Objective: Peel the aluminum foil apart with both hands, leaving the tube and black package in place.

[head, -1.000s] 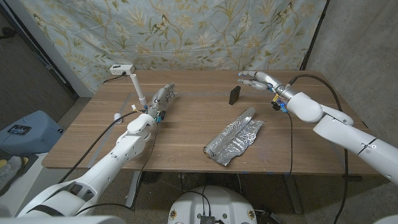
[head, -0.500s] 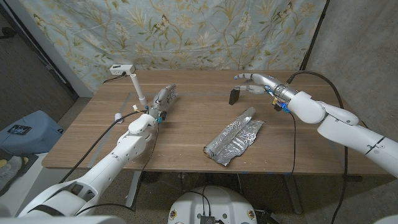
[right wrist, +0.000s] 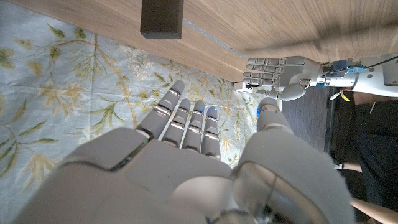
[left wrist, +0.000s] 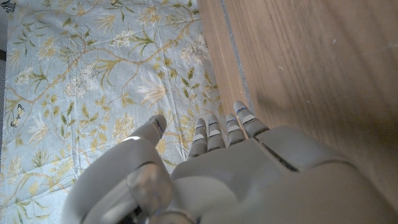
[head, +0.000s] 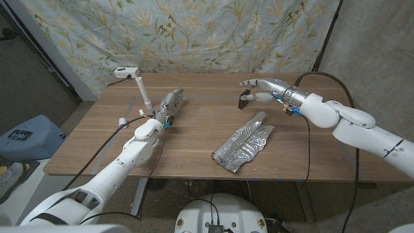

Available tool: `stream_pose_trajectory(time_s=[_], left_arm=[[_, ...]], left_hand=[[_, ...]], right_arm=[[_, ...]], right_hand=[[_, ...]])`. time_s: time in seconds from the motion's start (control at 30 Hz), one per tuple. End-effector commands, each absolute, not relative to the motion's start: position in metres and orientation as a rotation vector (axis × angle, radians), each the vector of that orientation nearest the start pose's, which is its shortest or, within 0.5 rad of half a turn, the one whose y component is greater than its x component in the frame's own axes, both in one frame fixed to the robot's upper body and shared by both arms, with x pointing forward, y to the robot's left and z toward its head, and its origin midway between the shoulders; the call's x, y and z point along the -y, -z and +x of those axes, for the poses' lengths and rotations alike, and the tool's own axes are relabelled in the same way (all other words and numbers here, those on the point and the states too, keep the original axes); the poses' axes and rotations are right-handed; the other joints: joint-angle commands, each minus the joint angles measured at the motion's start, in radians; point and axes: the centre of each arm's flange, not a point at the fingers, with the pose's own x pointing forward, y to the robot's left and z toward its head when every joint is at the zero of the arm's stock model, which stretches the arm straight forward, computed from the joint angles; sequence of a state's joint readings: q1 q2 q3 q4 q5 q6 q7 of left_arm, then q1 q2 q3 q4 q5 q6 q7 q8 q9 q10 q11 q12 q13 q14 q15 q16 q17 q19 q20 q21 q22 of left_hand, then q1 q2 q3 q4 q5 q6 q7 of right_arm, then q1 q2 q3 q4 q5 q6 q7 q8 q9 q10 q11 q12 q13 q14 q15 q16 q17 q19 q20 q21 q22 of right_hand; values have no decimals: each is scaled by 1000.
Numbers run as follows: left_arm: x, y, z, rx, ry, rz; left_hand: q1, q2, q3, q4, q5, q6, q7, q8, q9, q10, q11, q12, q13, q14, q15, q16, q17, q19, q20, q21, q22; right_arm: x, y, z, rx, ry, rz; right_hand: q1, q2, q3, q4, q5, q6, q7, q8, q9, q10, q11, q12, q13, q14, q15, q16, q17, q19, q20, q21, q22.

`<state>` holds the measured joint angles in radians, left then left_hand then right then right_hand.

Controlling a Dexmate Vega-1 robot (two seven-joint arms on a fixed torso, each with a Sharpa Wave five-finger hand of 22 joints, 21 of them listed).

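A crumpled sheet of aluminum foil [head: 242,145] lies on the wooden table [head: 194,139], right of the middle, with a rolled end towards the back. A small black package [head: 243,100] [right wrist: 162,17] stands behind it. The white tube [head: 143,92] is at the back left. My right hand [head: 260,88] [right wrist: 186,155] hovers at the black package, fingers spread and nothing in them. Stretched out near the tube, my left hand [head: 169,103] [left wrist: 217,168] [right wrist: 277,67] has straight fingers and holds nothing. Neither hand touches the foil.
A small white box [head: 126,70] sits at the table's back left corner. A flowered curtain [head: 194,32] hangs behind the table. Cables trail along both arms. Bare wood lies between the foil and my left hand.
My right hand has moved left and a little lower, ending at the black package. The left hand and the foil have not moved.
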<state>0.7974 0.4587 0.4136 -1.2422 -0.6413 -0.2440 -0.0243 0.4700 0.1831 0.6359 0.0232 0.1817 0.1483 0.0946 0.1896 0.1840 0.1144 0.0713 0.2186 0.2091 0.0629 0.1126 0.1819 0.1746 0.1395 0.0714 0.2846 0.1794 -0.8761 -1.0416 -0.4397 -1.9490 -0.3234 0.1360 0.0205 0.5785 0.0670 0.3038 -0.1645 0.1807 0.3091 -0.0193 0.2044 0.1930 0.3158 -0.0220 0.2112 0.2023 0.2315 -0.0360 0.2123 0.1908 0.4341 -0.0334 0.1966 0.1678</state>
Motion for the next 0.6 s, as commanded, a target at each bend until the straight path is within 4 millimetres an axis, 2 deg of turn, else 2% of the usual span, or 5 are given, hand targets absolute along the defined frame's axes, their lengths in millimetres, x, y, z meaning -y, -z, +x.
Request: stream_pose_trajectory(time_s=[0.03,0.33,0.6], left_arm=[[-263,45,670,509,215,-57],[-265,49,670,504,215,-66],[-265,50,670,504,204,-70]], left_hand=[[9,0,6,-4,7,6,-1,3,2,10,4,5,2,1,3,6,2,10,3,-1,2],[7,-1,6,-4,7,6,-1,3,2,9,2,5,1,2,4,6,3,10,5,-4,2],[5,-1,7,-3,7,6,-2,2,2,9,3,4,1,2,4,6,3,12,4,-5,2]], right_arm=[[224,-52,513,932,-298,-1604],[219,-52,508,957,-333,-1716],[217,-50,506,969,-358,-1811]], right_hand=[[15,-14,2,-10,0,6,-2,9,4,12,-5,5,3,12,-48,6,-1,11,5,8,3],[57,-40,7,-22,6,9,-12,10,4,19,-20,4,3,22,-58,5,-2,15,3,5,3],[78,-68,4,-24,12,8,-20,9,4,18,-27,1,4,29,-68,4,-3,16,1,3,3]])
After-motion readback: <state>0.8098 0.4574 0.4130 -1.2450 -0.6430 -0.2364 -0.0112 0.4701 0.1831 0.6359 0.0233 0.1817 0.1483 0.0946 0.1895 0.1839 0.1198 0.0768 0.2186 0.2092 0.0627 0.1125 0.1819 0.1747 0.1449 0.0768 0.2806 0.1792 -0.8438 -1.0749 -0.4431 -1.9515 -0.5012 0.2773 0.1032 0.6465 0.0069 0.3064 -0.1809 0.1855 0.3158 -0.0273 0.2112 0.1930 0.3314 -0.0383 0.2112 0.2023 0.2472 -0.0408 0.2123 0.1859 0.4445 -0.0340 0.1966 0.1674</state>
